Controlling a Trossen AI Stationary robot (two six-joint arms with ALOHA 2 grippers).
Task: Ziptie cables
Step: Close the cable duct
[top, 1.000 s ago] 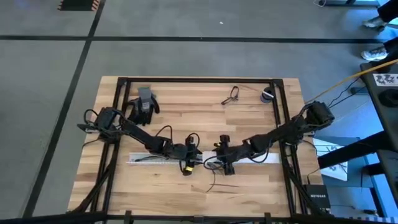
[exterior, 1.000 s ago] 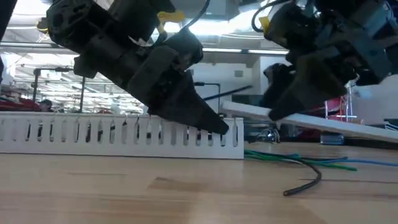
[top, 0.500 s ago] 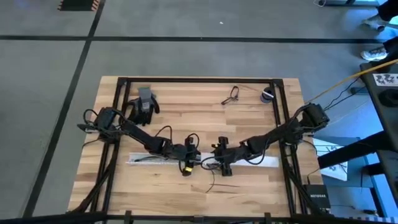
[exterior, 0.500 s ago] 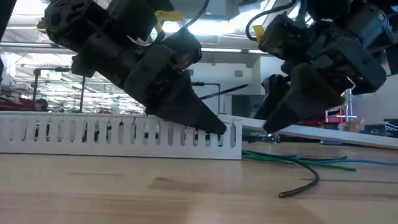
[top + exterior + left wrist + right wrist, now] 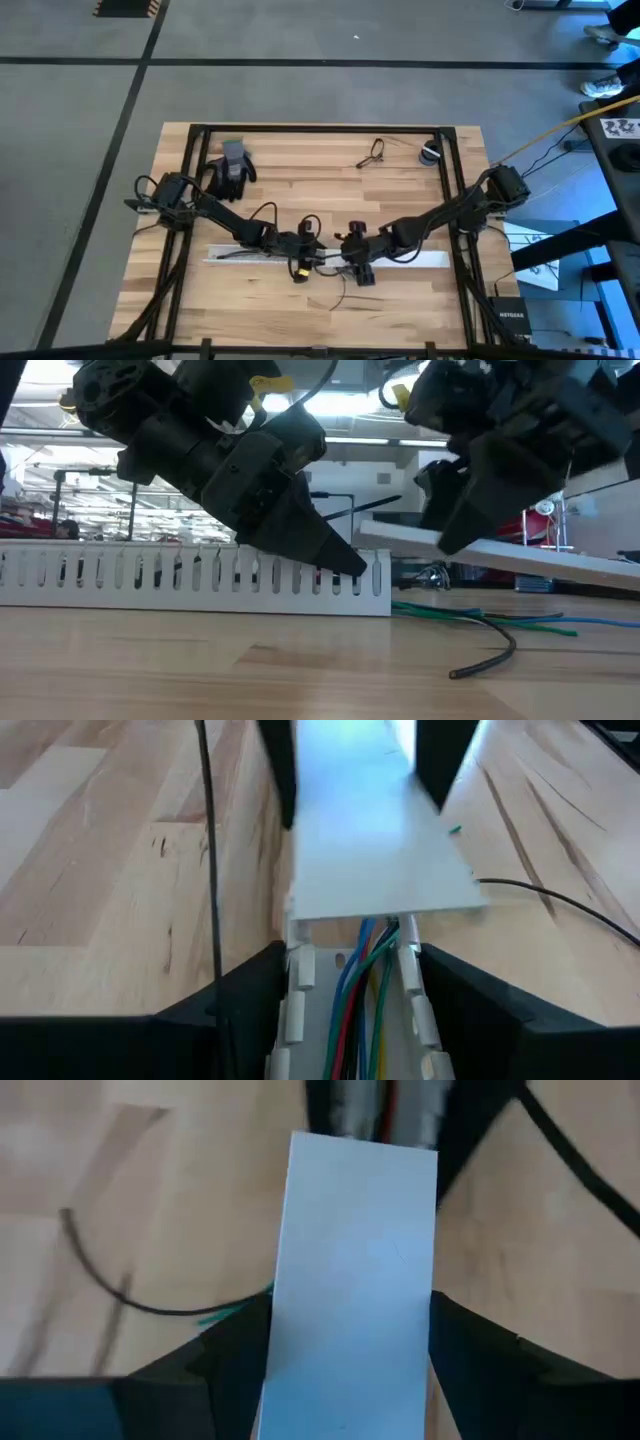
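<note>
A white slotted duct (image 5: pixel 250 255) lies along the table's middle with coloured wires (image 5: pixel 360 990) inside; they spill out of its right end (image 5: pixel 480 618). My left gripper (image 5: pixel 350 1020) is shut on that end. My right gripper (image 5: pixel 350 1370) is shut on a flat white cover strip (image 5: pixel 355 1260), whose free end hangs over the duct's end (image 5: pixel 380 860). The thin dark cables (image 5: pixel 345 288) lie loose on the wood just nearer than both grippers (image 5: pixel 490 653). My left gripper has the duct's right end between its two fingers, one finger (image 5: pixel 240 1010) outside each side wall (image 5: pixel 292 982). The fingers slant down and lie along the duct, which rests on the table. My right gripper pinches the cover strip across its width, a finger (image 5: pixel 230 1365) on each long edge (image 5: pixel 275 1340), a little back from its left end. That end is lifted and the strip slopes down toward the table's right (image 5: pixel 560 563).
A grey-black glove (image 5: pixel 230 165) lies at the far left. A small dark tangle (image 5: pixel 372 152) and a small round object (image 5: pixel 430 152) lie at the far right. Black frame rails (image 5: pixel 320 129) border the tabletop. Bare wood lies along the near edge.
My right gripper has moved a little toward the table's left, toward my left gripper, carrying the cover strip along. The strip's held end dipped toward the duct's end half a second ago and stands raised again now.
</note>
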